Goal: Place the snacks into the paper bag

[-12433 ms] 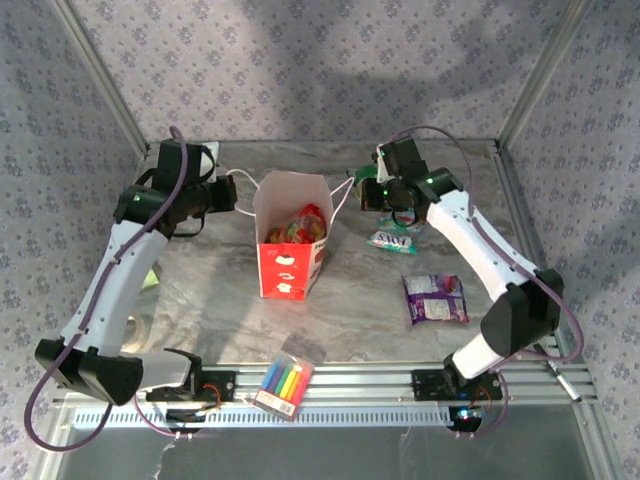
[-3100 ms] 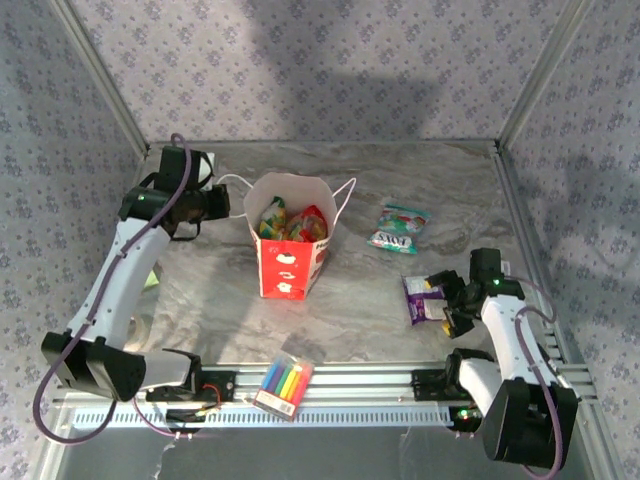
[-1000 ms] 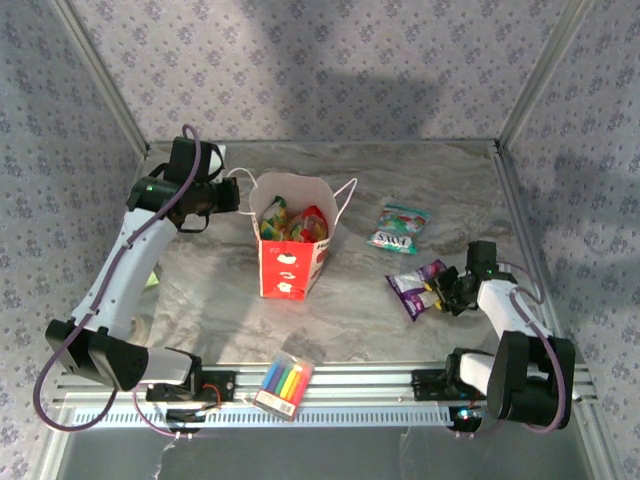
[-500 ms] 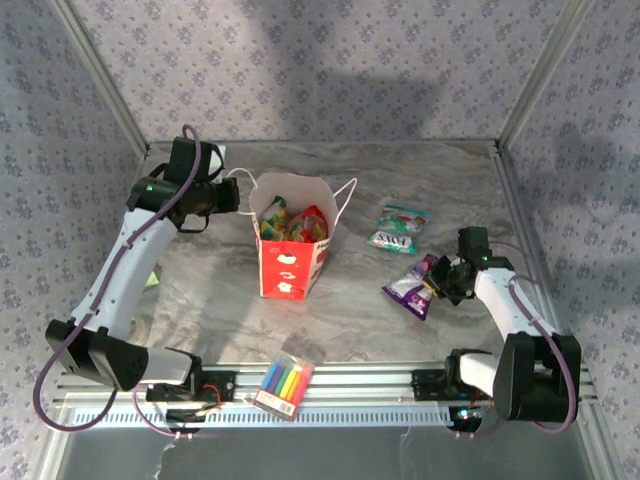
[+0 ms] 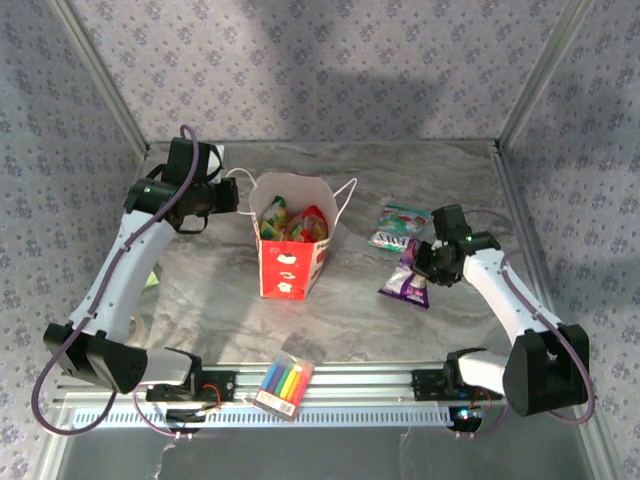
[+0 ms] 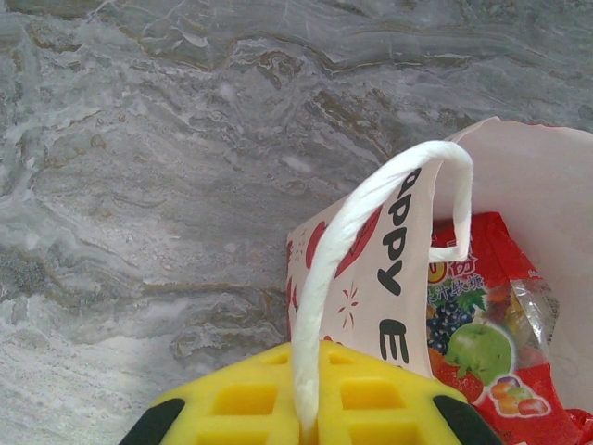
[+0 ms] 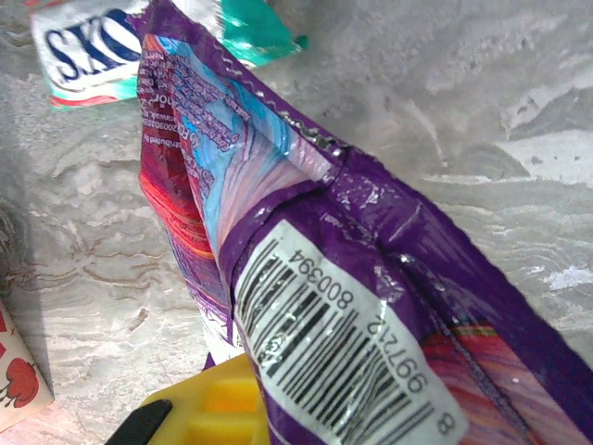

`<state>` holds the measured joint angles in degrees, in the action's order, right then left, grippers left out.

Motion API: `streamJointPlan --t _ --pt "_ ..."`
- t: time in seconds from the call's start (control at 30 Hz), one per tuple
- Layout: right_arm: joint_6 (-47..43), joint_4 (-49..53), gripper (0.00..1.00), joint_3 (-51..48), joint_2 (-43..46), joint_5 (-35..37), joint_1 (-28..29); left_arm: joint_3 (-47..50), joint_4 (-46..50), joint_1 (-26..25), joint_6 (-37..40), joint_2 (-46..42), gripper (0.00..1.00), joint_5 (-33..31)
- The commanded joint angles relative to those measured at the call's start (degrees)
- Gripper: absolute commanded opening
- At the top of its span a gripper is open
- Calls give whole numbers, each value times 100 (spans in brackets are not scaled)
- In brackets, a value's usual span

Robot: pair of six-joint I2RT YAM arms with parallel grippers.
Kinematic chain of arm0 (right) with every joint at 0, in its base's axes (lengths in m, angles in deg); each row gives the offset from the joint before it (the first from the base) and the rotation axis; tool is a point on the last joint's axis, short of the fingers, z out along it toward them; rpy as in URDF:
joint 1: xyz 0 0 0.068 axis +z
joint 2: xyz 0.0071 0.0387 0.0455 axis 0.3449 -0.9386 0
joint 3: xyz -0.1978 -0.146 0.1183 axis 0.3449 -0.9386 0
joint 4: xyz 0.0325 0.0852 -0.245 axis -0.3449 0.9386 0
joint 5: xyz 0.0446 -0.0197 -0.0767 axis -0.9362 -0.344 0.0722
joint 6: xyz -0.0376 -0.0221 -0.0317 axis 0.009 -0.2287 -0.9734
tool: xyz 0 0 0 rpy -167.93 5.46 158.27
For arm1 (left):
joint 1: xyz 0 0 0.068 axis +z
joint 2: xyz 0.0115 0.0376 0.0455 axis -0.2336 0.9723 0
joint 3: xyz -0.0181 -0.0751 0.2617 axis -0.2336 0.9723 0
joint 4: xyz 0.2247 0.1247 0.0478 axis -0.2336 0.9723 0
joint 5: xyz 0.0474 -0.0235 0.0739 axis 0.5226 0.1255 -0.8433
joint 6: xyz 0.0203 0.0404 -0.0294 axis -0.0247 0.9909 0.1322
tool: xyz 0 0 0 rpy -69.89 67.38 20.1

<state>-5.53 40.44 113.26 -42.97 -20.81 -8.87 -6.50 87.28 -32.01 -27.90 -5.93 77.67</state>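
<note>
Left fingers [image 6: 320, 419]: pinched shut on the bag's [image 5: 290, 262] string handle [image 6: 371, 241], at its far-left side.
Right fingers [image 5: 428, 262]: clamped on one end of the purple packet [image 5: 405, 281], which hangs tilted over the surface [image 5: 350, 310].
Teal packet [image 5: 400, 226]: flat on the surface, just beyond the purple one.
Bag: upright mid-surface, mouth open, red packet [image 6: 482, 343] and others inside.
Markers [image 5: 283, 383]: at the near edge, well apart.

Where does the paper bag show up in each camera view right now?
Top external: paper bag stands left of centre, left gripper at its left rim.
Left wrist: paper bag lower right, its string handle pinched between the yellow fingers.
Right wrist: paper bag, an apple-printed sliver in the bottom-left corner.
Shared landmark: grey marbled table.
</note>
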Motion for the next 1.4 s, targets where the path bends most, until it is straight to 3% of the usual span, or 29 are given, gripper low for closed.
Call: streamJointPlan --t 0.0,0.23,0.5,1.13,1.37 --pt "-362 425 0 522 -133 390 253 -137 64 -42 53 -169 9 -41" --pt "-593 671 0 1111 -250 499 765 -138 49 -40 77 -217 9 -59" --pt "-691 954 0 1954 -257 1132 1340 -135 39 -39 73 -234 9 -85" --pt "-950 1159 0 3090 -265 2971 2029 15 -18 4 89 -425 9 -199" --pt "-1202 997 0 3692 -370 3249 2146 50 -9 48 135 -480 9 -209"
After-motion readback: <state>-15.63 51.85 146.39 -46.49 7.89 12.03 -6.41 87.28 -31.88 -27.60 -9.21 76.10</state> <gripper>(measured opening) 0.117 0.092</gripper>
